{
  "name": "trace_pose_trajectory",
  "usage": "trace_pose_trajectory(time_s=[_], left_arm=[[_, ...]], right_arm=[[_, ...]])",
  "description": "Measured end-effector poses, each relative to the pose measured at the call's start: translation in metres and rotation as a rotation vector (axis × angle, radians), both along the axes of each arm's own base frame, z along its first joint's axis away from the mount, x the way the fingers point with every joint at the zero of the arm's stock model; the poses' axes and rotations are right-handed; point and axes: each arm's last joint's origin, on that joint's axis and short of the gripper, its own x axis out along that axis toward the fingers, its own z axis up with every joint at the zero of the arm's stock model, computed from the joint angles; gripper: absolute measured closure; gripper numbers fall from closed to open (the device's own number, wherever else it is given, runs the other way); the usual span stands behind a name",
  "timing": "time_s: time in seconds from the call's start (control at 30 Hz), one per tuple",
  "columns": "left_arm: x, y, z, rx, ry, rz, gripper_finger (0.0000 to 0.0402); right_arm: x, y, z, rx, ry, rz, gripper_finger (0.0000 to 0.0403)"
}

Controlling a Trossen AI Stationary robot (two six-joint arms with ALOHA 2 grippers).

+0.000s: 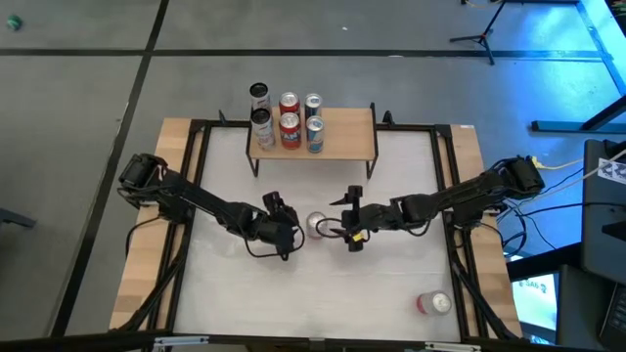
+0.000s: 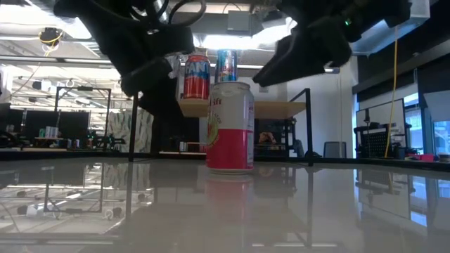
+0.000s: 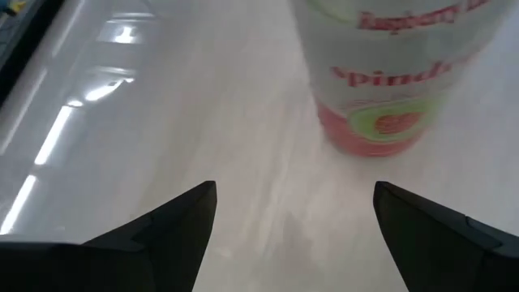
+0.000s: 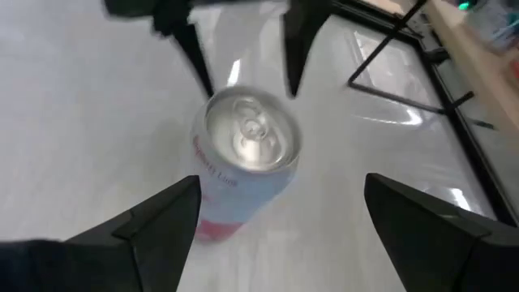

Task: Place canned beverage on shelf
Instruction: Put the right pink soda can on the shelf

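Observation:
A white and pink can (image 1: 317, 224) stands upright on the white table, mid-table; it also shows in the low view (image 2: 229, 127), the left wrist view (image 3: 389, 73) and the right wrist view (image 4: 243, 158). My left gripper (image 1: 291, 231) is open just left of the can, apart from it. My right gripper (image 1: 342, 227) is open just right of the can and above it, touching nothing. The shelf (image 1: 318, 137), a light wooden board on black legs, stands at the far side with several cans (image 1: 290, 119) on its left part.
Another can (image 1: 433, 303) stands upright near the table's front right corner. One dark can (image 1: 258, 95) stands on the shelf's left end. The shelf's right half (image 1: 352, 132) is bare. A black frame (image 1: 445, 176) borders the white surface.

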Motion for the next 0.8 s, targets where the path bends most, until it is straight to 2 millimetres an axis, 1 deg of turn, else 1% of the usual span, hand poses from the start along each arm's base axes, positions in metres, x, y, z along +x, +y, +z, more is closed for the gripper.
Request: trace_pose_trajectory(time_s=[0.13, 0.27, 0.37, 0.43, 0.53, 0.63, 0.73, 0.8], left_arm=[[0.000, 0.010, 0.007, 0.017, -0.027, 0.044, 0.0081], [0.003, 0.025, 0.008, 0.031, -0.036, 0.099, 0.0081], [0.005, 0.038, 0.004, 0.032, -0.050, 0.140, 0.0081], [0.005, 0.046, 0.000, 0.047, -0.070, 0.169, 0.0081], [0.007, 0.057, -0.004, 0.037, -0.157, 0.215, 0.0081], [0.006, 0.062, -0.010, 0.008, -0.191, 0.198, 0.0081], [0.008, 0.059, -0.011, -0.056, -0.250, 0.144, 0.0081], [0.009, 0.053, -0.011, -0.094, -0.258, 0.075, 0.0081]], right_arm=[[-0.005, -0.002, -0.011, 0.010, 0.031, 0.023, 0.0061], [-0.011, -0.003, -0.023, 0.016, 0.029, 0.020, 0.0061], [-0.009, -0.002, -0.021, 0.035, -0.020, 0.028, 0.0061], [-0.008, -0.003, -0.023, 0.039, -0.020, 0.029, 0.0061], [-0.004, -0.005, -0.027, 0.049, -0.025, 0.026, 0.0061], [0.001, -0.007, -0.031, 0.071, -0.040, 0.024, 0.0061], [0.005, -0.009, -0.037, 0.083, -0.038, 0.020, 0.0061], [0.007, -0.011, -0.039, 0.065, -0.036, -0.012, 0.0061]])
